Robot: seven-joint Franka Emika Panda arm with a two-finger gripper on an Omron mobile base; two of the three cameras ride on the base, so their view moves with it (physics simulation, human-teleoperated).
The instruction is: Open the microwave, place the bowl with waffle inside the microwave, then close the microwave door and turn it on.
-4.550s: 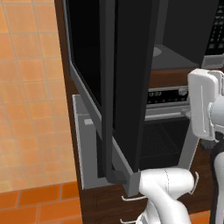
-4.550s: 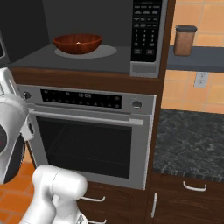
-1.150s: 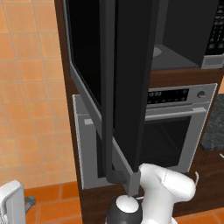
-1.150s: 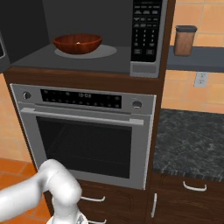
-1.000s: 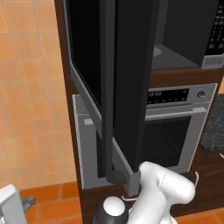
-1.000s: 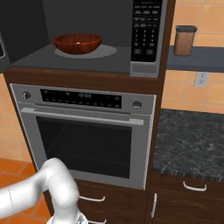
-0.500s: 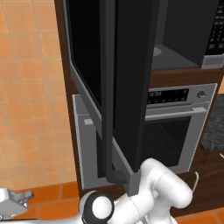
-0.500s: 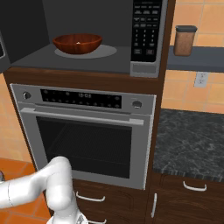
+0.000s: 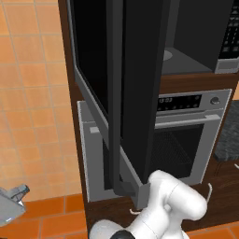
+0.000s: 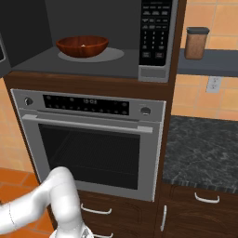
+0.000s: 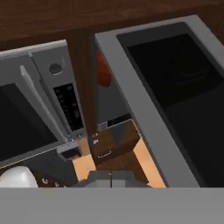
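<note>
- microwave (image 10: 111,42) built into the dark wood cabinet above the silver oven (image 10: 93,139); cavity is exposed, keypad (image 10: 155,30) runs down its right edge
- microwave door (image 9: 126,93) swung wide open to the left, seen almost edge-on in left base view, big black glass panel with grey frame; in hand view the door (image 11: 175,87) shows as a tilted slab because the wrist camera is rolled
- bowl (image 10: 82,45) brown wooden, already sitting upright inside on the round turntable, near the middle; contents too small to tell, a pale speck in it
- so judged: open and place steps done, door close and power-on still to do
- arm (image 9: 163,210) folded low in front of the oven, probably swinging round to get behind the open door to push it
- claw (image 9: 18,191) low at the far left of left base view, over the orange floor; clenched, grasping nothing
- shut fingers suit a push on the door panel rather than a grasp
- jar (image 10: 195,42) on the shelf to the right, well apart, not involved
</note>
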